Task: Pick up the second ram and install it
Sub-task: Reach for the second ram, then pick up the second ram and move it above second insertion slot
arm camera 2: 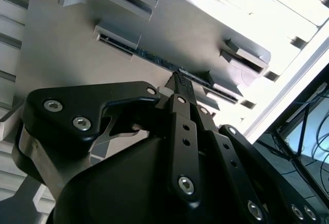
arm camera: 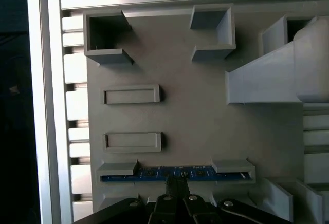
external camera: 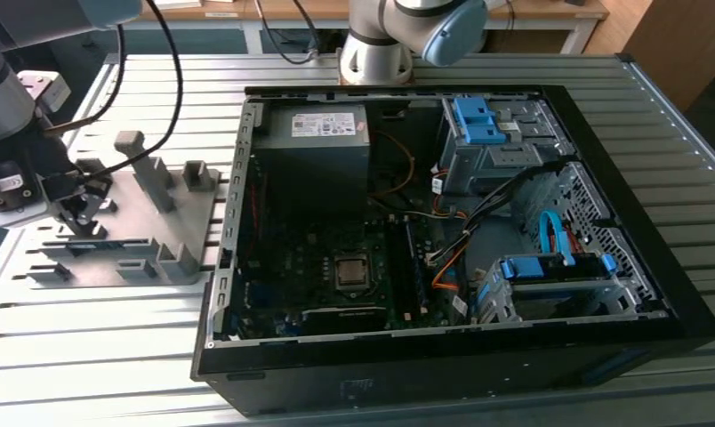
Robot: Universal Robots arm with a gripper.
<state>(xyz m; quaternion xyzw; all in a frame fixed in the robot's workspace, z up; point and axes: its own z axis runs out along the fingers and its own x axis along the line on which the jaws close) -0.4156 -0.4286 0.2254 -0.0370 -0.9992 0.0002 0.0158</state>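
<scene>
The pickup looks to be at its start and the install is not yet begun; the second ram (arm camera: 149, 173) stands on edge in the gray holder (arm camera: 205, 111), its two ends seated in the end blocks, as both wrist views show; the claw (arm camera: 177, 182) is down on the stick's upper edge at about mid-length, with its fingers drawn together on the thin board, so I judge it to be gripping the stick, not open; the stick has not left its blocks. In the exterior view the holder lies on the slatted tabletop (external camera: 97, 356) at the exterior view's left, well apart from the motherboard (external camera: 298, 267) inside the open computer case (external camera: 678, 294); left to do, as far as this shows: the lift, the carry across to the case, and the seating in a slot.
</scene>
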